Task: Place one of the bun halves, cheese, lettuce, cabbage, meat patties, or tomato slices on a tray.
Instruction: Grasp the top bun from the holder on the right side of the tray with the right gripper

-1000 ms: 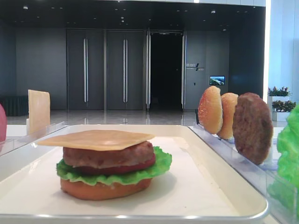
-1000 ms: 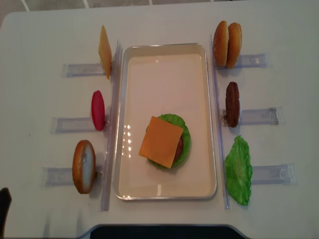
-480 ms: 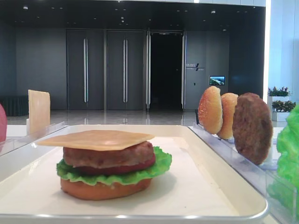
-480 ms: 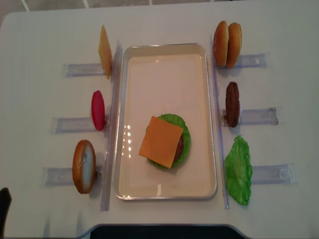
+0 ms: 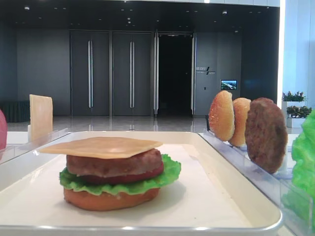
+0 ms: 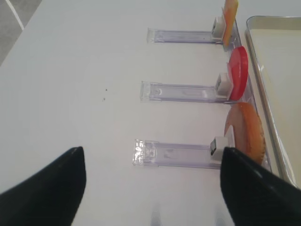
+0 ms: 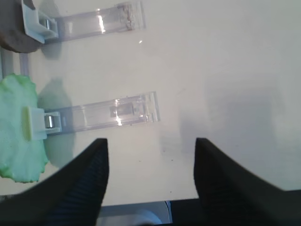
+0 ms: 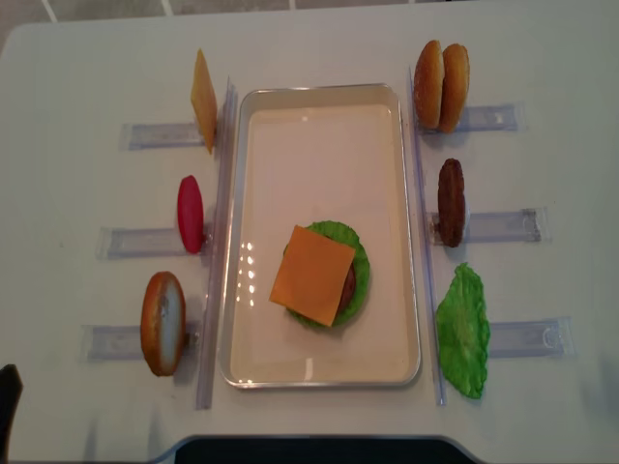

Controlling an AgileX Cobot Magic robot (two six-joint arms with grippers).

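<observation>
- Tray point(image 8: 324, 106): cream-white, rimmed, lying lengthwise at the middle of the table point(image 8: 87, 58); the landmark for all entries below.
- Stack on the tray, toward its near end: bun base point(image 5: 111, 198), lettuce leaf point(image 5: 170, 172), dark-red tomato slice point(image 5: 147, 175), meat patty point(image 5: 114, 164), and 1 square cheese slice point(image 8: 312, 275) on top.
- Left of the tray, far to near, each standing on edge in a clear rack point(image 8: 145, 134): spare cheese slice point(image 8: 203, 98), spare tomato slice point(image 8: 190, 214), bun half point(image 8: 162, 323).
- Right of the tray, far to near: 2 bun halves point(image 8: 441, 85) side by side, spare patty point(image 8: 451, 201), spare lettuce leaf point(image 8: 462, 332).
- Right gripper point(image 7: 150, 179): above bare table to the right of the tray, beyond the spare lettuce; fingers spread apart, nothing between them.
- Left gripper point(image 6: 153, 188): above bare table to the left of the tray, beside the nearest rack; fingers spread wide, nothing between them.
</observation>
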